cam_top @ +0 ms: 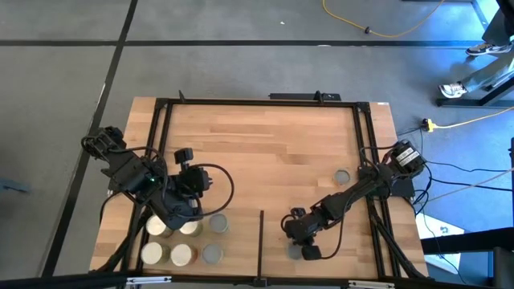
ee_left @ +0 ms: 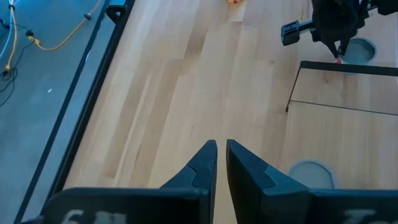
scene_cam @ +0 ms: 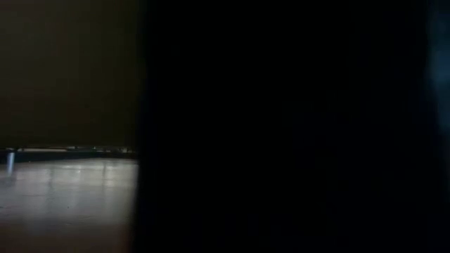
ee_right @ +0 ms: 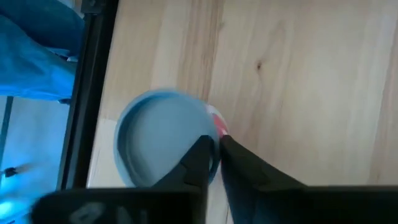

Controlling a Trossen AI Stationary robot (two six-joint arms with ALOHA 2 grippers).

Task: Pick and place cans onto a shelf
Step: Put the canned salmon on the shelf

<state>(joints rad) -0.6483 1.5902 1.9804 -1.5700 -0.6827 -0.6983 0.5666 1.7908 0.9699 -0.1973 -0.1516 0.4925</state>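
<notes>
A: Cans first. Where do they sit?

B: A cluster [cam_top: 183, 241] lies at the near left corner of the wood table [cam_top: 265, 136], left of the thin black divider strip [cam_top: 261, 245]: pale tops, one reddish can [cam_top: 182, 255], grey ones beside it. One grey-topped can [cam_top: 343, 176] stands alone toward the right frame rail [cam_top: 371, 172]. Another can [ee_right: 163, 143] sits under the right gripper [cam_top: 307, 249], just right of the divider at the near edge; a bit of red shows at its rim.

A: Right gripper, fingers?

B: Closed together, tips nearly touching, poised over that can's rim in the right wrist view [ee_right: 216, 144]. Not clamped on it, as far as I can see.

A: Left gripper?

B: High above bare wood, beyond the cluster [cam_top: 195, 215]. Its fingers [ee_left: 202, 163] are drawn together with a thin slit, nothing between. A grey can top [ee_left: 311, 172] shows beside them in the left wrist view.

A: Low view?

B: Mostly blocked by something dark.
</notes>
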